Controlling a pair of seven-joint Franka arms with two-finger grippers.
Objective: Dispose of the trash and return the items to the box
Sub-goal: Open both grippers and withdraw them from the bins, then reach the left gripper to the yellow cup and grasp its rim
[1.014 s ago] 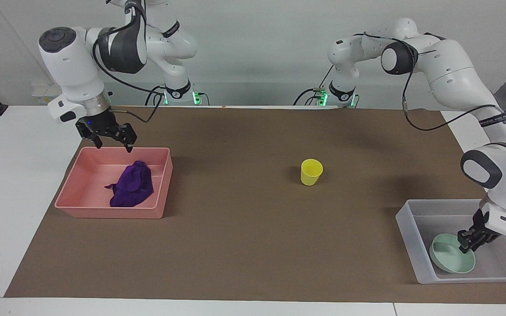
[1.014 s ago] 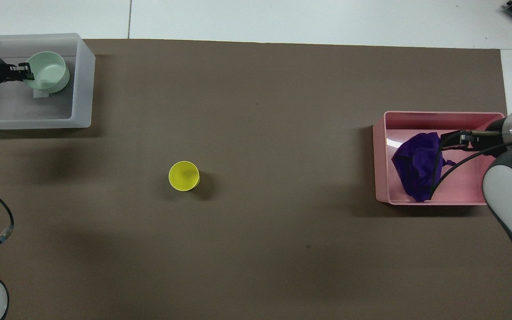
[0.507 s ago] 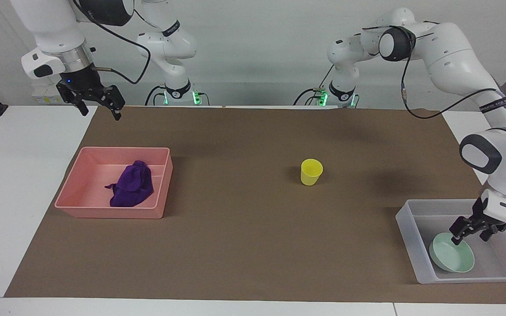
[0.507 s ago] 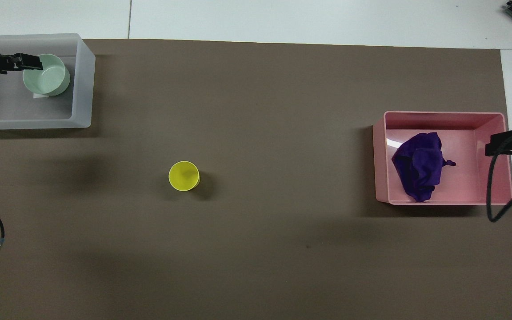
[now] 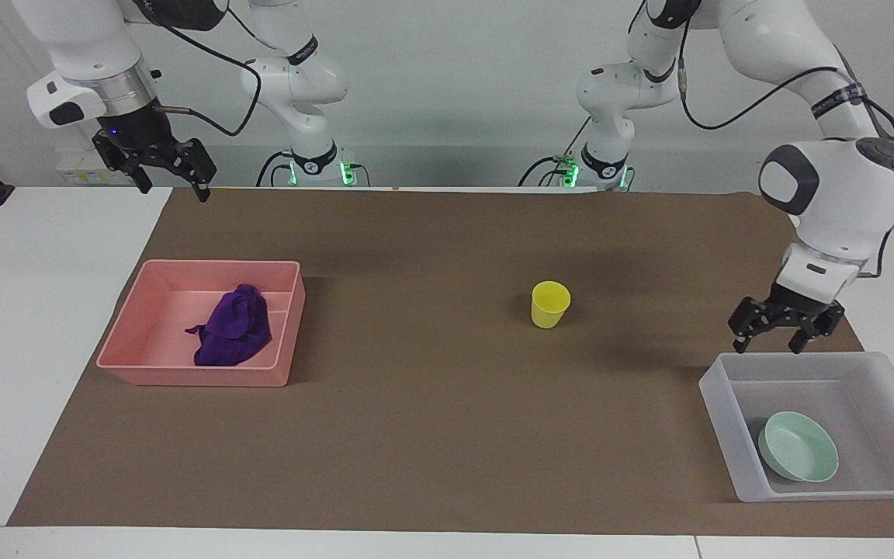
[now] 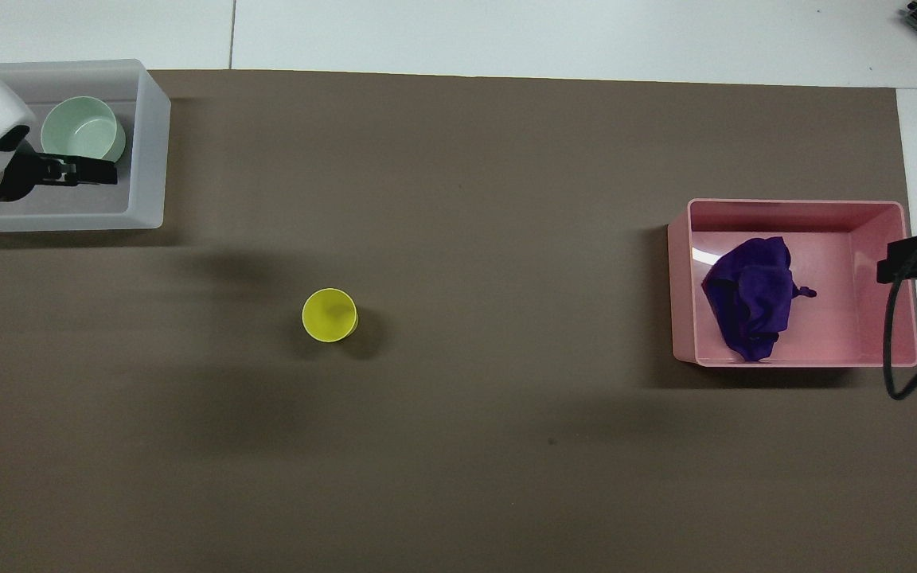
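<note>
On brown mat (image 5: 431, 435): one cup (image 5: 550, 304), one bowl (image 5: 798, 457), one cloth (image 5: 233, 335), two trays.

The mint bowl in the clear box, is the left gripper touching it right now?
Apart. The facing view shows the left gripper open and raised above the clear box's wall nearest the robots, with the mint bowl lying free on the floor.

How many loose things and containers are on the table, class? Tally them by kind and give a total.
Trays: 2, the pink tray and the clear tray
Cups: 1, the yellow cup
Bowls: 1, the green bowl in the clear tray
Cloths: 1, the purple cloth in the pink tray
Total: 5
</note>
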